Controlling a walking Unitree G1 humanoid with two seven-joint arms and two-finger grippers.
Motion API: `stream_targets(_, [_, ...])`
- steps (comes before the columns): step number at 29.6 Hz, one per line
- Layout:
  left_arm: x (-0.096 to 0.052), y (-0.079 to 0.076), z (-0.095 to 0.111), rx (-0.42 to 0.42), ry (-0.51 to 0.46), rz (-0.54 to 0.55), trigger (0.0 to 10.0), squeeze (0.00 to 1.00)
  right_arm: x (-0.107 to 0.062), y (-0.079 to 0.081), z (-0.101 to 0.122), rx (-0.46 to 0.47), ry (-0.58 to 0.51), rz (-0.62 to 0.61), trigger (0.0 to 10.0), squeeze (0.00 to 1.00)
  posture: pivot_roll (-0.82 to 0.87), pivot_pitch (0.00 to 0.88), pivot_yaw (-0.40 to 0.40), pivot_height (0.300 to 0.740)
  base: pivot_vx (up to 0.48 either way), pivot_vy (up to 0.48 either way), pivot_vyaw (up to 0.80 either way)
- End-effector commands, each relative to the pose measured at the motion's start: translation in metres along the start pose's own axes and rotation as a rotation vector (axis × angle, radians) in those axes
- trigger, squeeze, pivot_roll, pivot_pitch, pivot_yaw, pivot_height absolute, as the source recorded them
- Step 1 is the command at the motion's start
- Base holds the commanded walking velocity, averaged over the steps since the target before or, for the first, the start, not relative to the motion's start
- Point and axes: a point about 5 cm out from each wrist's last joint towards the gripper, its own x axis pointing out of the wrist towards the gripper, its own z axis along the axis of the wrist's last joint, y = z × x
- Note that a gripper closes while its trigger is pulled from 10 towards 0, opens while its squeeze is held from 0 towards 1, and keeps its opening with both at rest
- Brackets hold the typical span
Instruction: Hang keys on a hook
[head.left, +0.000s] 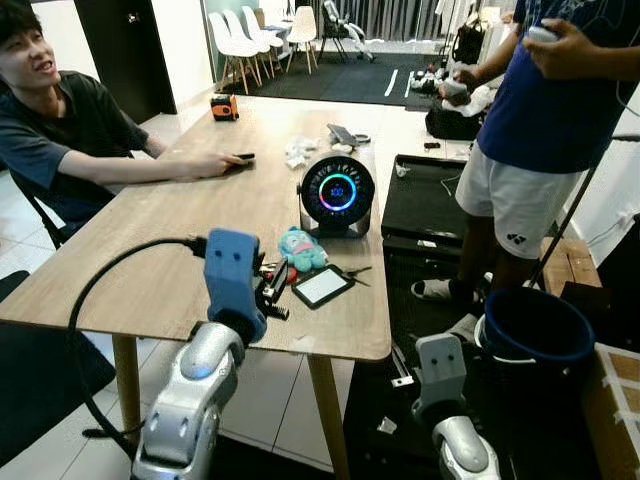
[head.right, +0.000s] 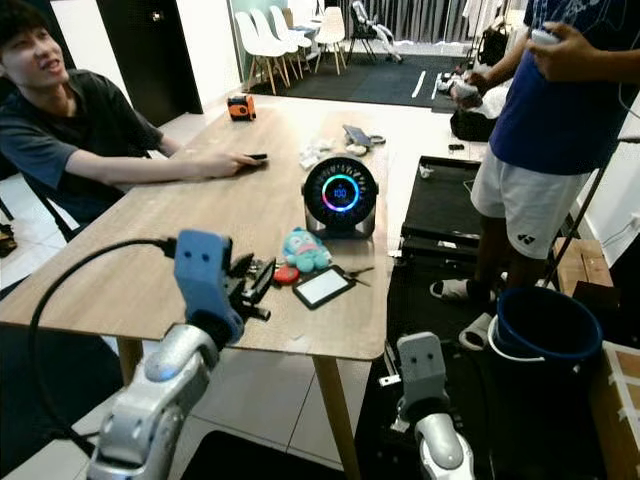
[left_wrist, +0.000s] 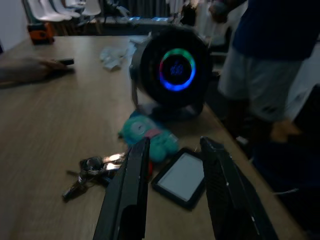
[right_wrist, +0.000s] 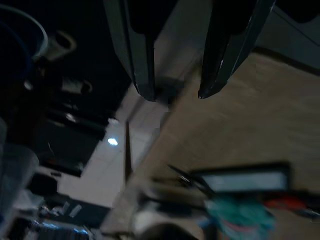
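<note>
My left gripper (left_wrist: 172, 145) hangs over the table (head.left: 180, 240) with fingers apart, nothing between them. The keys (left_wrist: 92, 169) lie on the wood just beside it, next to the teal plush (left_wrist: 147, 135) and the small tablet (left_wrist: 182, 177). My right gripper (right_wrist: 175, 92), fingers also apart, hangs low beside the table's edge.

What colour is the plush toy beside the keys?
Teal plush toy with pink accents; clearest in the left eye view.
</note>
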Motion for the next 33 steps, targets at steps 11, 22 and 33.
stream_targets(11, [-0.010,0.032,0.019,0.220,0.013,-0.036,10.0,0.00,0.013,0.026,0.018,-0.086,-0.084,0.157,10.0,0.00,0.11,0.111,0.045,0.740,0.000,0.000,0.00])
stream_targets(22, [-0.030,0.037,0.013,0.226,-0.001,0.034,10.0,0.00,0.000,0.007,-0.002,-0.236,0.003,0.246,10.0,0.00,0.12,0.104,0.028,0.740,0.000,0.000,0.00])
stream_targets(33, [-0.022,0.036,0.032,0.177,-0.086,0.088,10.0,0.00,-0.012,-0.014,-0.033,-0.201,0.169,0.215,10.0,0.00,0.13,0.105,0.018,0.740,0.000,0.000,0.00])
